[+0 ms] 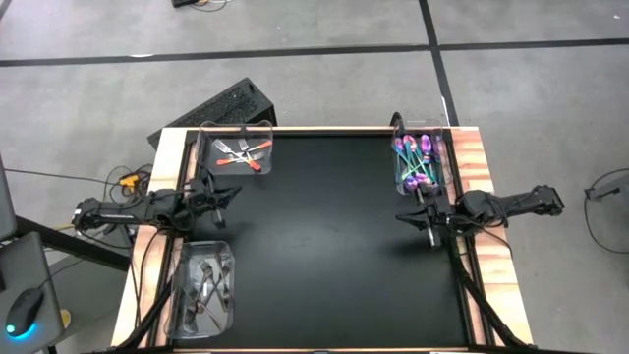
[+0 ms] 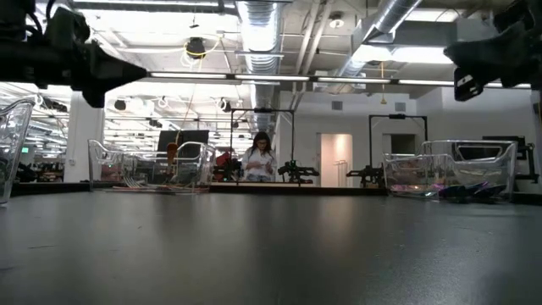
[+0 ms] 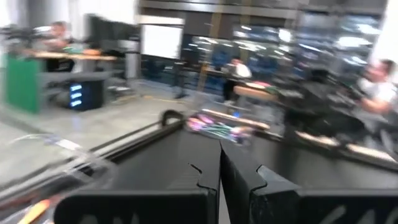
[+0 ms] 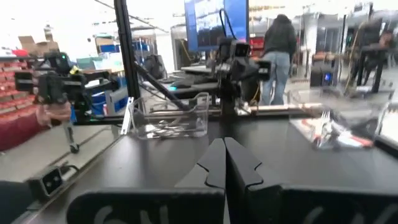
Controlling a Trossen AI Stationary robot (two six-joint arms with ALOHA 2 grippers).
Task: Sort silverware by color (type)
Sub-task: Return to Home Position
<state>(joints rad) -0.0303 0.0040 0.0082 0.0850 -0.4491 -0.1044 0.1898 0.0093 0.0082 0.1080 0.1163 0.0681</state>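
Silverware point(image 1: 415, 157) sits sorted by kind into three clear bins on a black table point(image 1: 324, 246), seen from above. Two dark arms reach in from the table's sides and hang above it. The left arm point(image 1: 128, 209) comes over the left edge, between the two bins on that side, and the right arm point(image 1: 511, 205) comes over the right edge, just on the near side of the bin there. A long bin point(image 1: 448, 162) at the far right corner holds the purple-teal pieces point(image 1: 408, 147), lying jumbled across one another. A second bin point(image 1: 228, 295) at the near left corner holds the dark pieces point(image 1: 203, 285) in a loose heap. A smaller bin point(image 1: 265, 128) at the far left corner holds the silver forks with orange-pink handles point(image 1: 243, 151), crossed over one another. The left gripper point(image 1: 236, 194) points toward the table's centre, its two fingers pressed together and holding nothing. The right gripper point(image 1: 403, 217) faces it from well apart, fingers likewise together and holding nothing. Beyond the table, a person point(image 2: 258, 159) shows small in the room behind, in the low view
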